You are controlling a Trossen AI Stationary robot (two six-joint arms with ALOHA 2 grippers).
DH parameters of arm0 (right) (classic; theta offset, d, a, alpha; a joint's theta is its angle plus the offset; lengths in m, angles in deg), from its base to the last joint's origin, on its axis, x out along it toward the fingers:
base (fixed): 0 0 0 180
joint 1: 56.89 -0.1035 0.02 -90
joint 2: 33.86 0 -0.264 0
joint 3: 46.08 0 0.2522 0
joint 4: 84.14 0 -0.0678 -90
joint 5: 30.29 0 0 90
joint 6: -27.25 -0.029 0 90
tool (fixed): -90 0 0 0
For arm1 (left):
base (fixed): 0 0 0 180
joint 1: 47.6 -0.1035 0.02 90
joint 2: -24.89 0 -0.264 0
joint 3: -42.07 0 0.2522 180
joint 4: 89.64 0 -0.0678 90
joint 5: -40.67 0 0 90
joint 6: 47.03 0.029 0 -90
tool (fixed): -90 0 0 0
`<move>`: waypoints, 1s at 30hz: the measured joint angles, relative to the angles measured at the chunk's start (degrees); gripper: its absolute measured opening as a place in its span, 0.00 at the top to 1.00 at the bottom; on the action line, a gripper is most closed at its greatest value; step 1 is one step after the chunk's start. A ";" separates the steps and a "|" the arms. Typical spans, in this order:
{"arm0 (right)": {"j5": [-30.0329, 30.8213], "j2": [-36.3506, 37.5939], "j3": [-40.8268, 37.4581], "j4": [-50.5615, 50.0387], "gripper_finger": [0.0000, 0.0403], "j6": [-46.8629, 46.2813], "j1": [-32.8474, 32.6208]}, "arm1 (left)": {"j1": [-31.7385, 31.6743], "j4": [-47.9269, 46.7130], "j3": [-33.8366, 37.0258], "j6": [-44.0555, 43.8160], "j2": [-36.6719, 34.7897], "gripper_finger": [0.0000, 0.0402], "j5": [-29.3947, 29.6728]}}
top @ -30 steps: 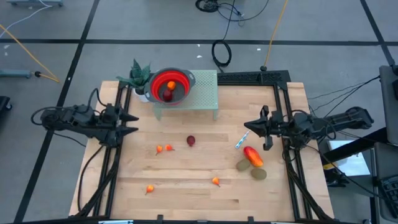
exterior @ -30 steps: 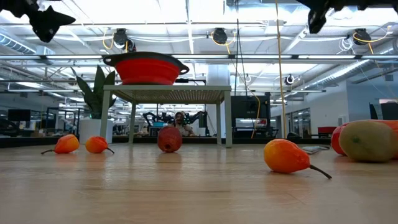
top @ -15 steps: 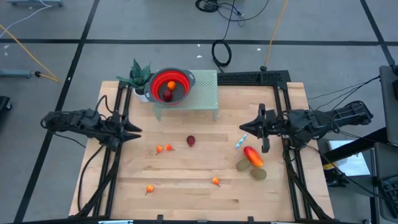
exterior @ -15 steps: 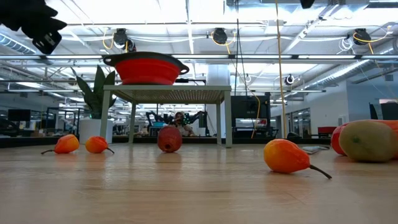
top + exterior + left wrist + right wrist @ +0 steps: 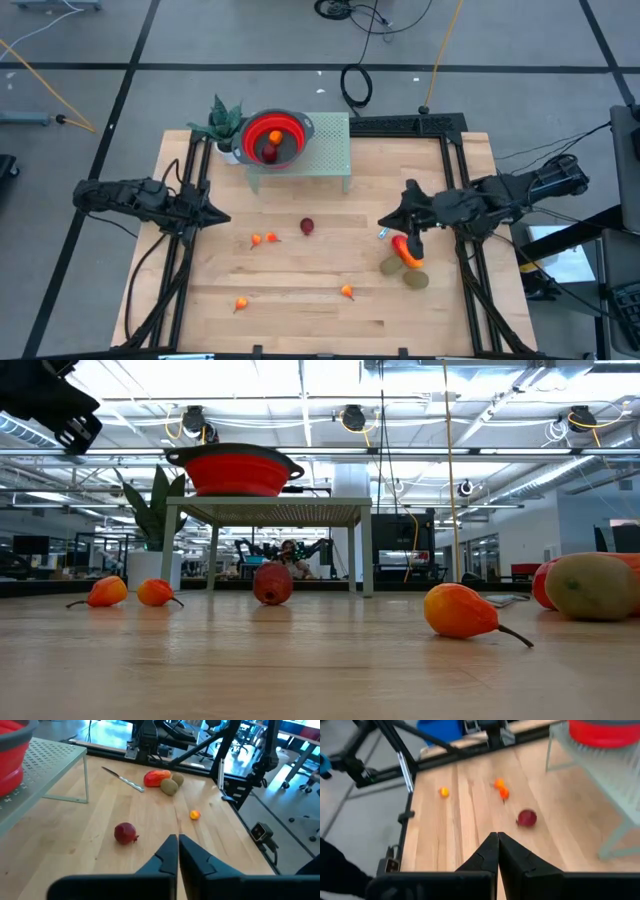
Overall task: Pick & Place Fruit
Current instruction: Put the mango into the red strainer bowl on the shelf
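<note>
Overhead, fruit (image 5: 306, 227) lay scattered across the desk (image 5: 320, 300); two pieces sat in the red bowl (image 5: 272, 138) on the far-left stand (image 5: 325, 150). Left gripper (image 5: 222, 216) hovered at the left edge, jaws closed, empty. Right gripper (image 5: 385, 221) hung beside the red-orange oval (image 5: 405, 250), jaws closed, empty. Low view: orange pieces (image 5: 460, 611) on the desk. Wrist views: both jaws pressed together.

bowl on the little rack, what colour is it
Red, with a grey rim: the bowl shows best in the high view, atop the pale green rack.
</note>
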 joint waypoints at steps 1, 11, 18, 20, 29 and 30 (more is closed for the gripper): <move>-0.06 -0.99 1.20 -1.35 1.00 -0.61 -0.34 | -0.02 0.02 0.00 0.05 0.00 0.99 0.00; -0.93 -10.72 11.16 -16.98 1.00 -10.53 -3.34 | -0.02 0.02 0.00 0.42 0.00 0.99 -0.94; -10.10 -16.67 13.29 -26.80 1.00 -20.51 -3.29 | -0.02 0.02 0.00 0.42 0.00 0.99 -0.96; -12.98 -18.01 13.34 -29.78 1.00 -23.44 -3.29 | 0.00 0.02 0.00 0.47 0.00 0.99 -0.98; -18.21 -22.34 13.32 -42.20 1.00 -35.88 -3.35 | -0.01 0.02 0.00 0.49 0.00 0.99 -0.98; -18.20 -22.54 13.32 -42.69 1.00 -36.79 -3.27 | -0.02 0.02 0.00 0.50 0.00 0.99 -0.98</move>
